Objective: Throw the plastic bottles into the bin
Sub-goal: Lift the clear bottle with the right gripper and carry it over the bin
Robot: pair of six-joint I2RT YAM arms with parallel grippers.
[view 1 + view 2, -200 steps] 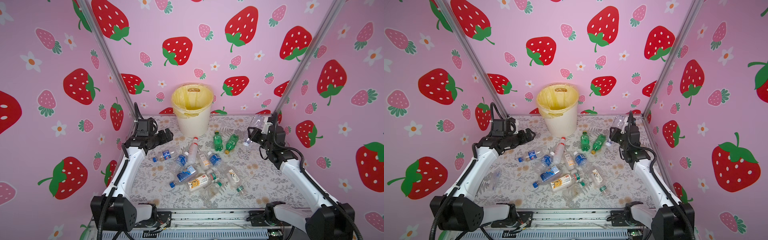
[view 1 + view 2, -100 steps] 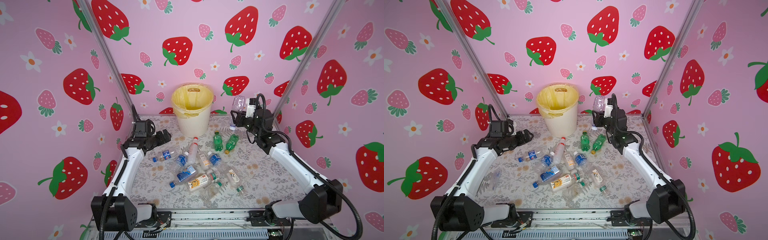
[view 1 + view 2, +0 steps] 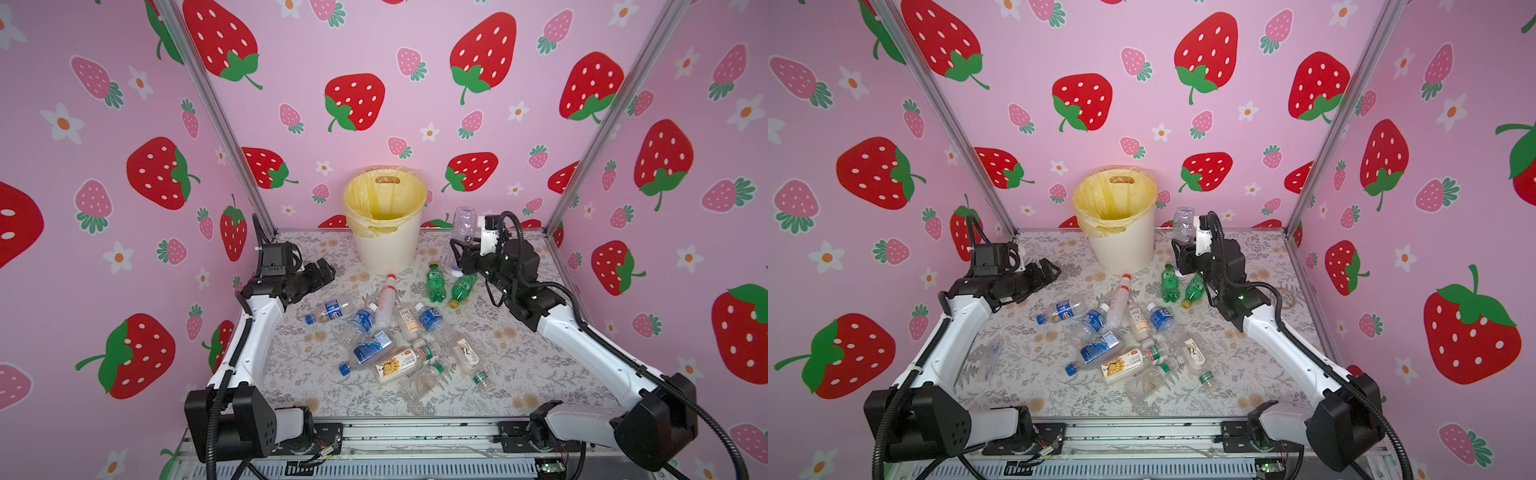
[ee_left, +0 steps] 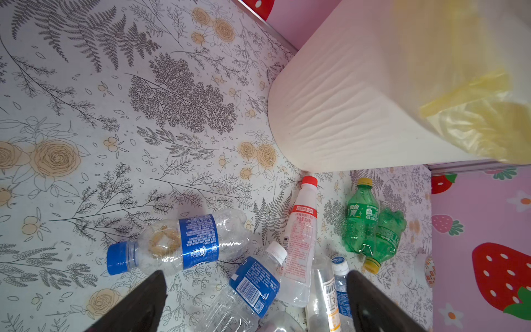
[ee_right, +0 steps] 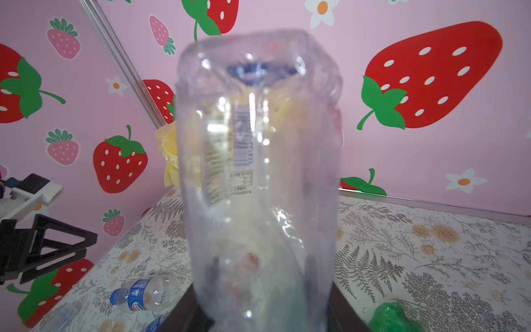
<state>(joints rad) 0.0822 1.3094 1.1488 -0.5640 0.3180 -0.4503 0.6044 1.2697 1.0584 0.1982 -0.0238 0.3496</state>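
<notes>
Top views: cream-white ribbed round plastic bin (image 3: 386,253), lined with a yellow bag, stands at the back of the floral-print worktop (image 3: 540,353); no bottle shows inside it, as far as the liner lets one see; right claw (image 3: 462,257) is clenched on a clear crumpled plastic bottle (image 3: 464,222), which is upside down, lifted, beside the bin's rim and not over its mouth; left claw (image 3: 323,272) is released and empty, low, left of the bin; about a dozen small plastic bottles (image 3: 371,348) lie loose mid-worktop, including two green bottles (image 3: 436,282).

Left wrist: fingers spread, nothing between them; blue-capped clear bottle (image 4: 178,244) and red-capped white bottle (image 4: 301,244) lie near the bin's base.

Right wrist: the held bottle fills the frame, with yellow liner behind it.

Judgement: barely begun; first bottle in transit; carry over the mouth, release, then the whole pile remains.
</notes>
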